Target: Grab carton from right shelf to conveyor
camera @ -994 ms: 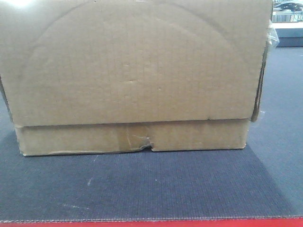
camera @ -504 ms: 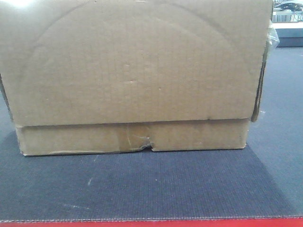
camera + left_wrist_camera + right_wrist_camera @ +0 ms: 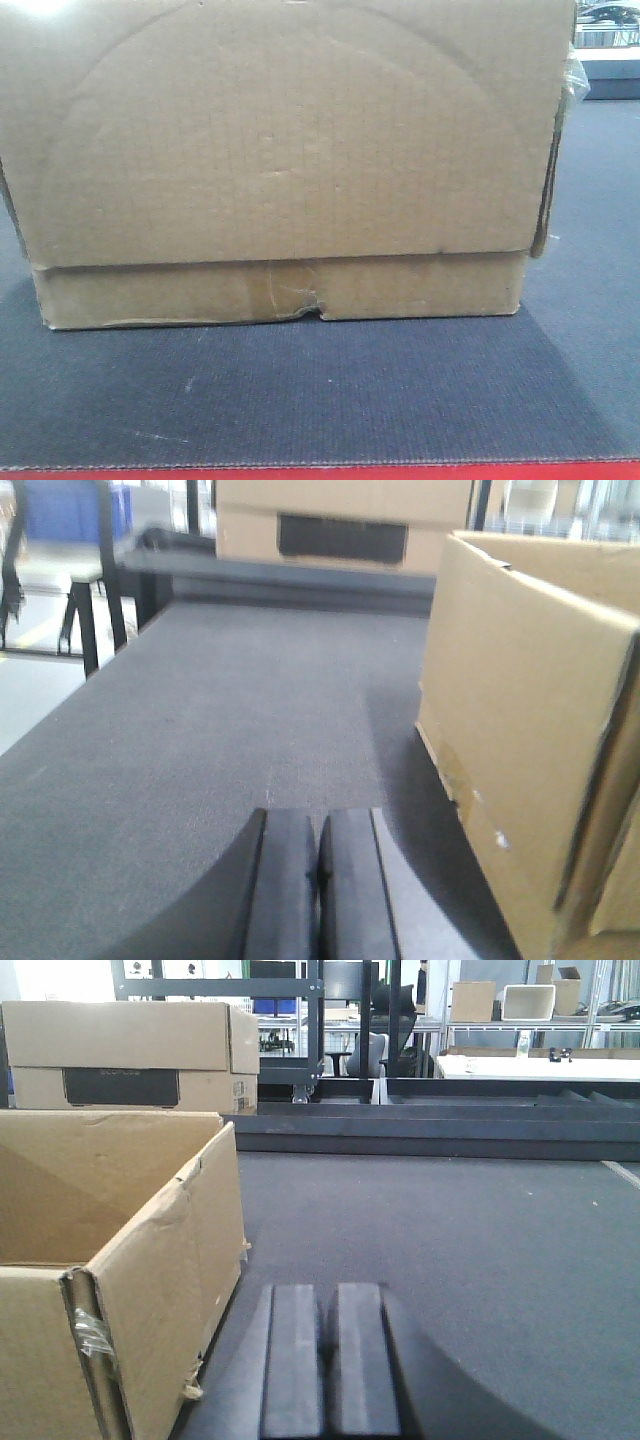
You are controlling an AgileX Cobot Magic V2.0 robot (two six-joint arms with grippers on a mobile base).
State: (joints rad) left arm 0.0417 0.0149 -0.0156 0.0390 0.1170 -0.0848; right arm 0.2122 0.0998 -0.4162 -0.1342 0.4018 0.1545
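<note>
brown corrugated cardboard fills most of the front view: the carton (image 3: 280, 160) sits flat on the conveyor (image 3: 320, 400), a dark grey, finely textured belt with a red strip along its near edge. a faint arc-shaped crease curves across the carton's broad face, and low down, at the middle of the lower band, a strip of clear tape covers a small torn notch. a bit of loose clear tape sticks out at the upper right corner. bare belt shows in front of the carton and to its right

from the left wrist view, the left gripper (image 3: 318, 875) hangs low over the belt with its two dark fingers (image 3: 285, 880) pressed together, holding nothing. the carton (image 3: 520, 710) stands just to the right of it, apart from the fingers, its side wall upright and its top open. farther along, beyond the belt's far end, a second cardboard box (image 3: 345, 525) with a dark rectangular cut-out rests on a raised dark ledge

from the right wrist view, the right gripper (image 3: 327, 1360) is also low over the belt, its fingers (image 3: 293, 1360) closed against each other and empty. the carton (image 3: 120, 1260) lies just to the left, not touching them, with its open top and a crumpled, taped near corner showing. behind it sits the other box (image 3: 130, 1055), and beyond that a dark metal rack (image 3: 220, 985) and a cluttered room
</note>
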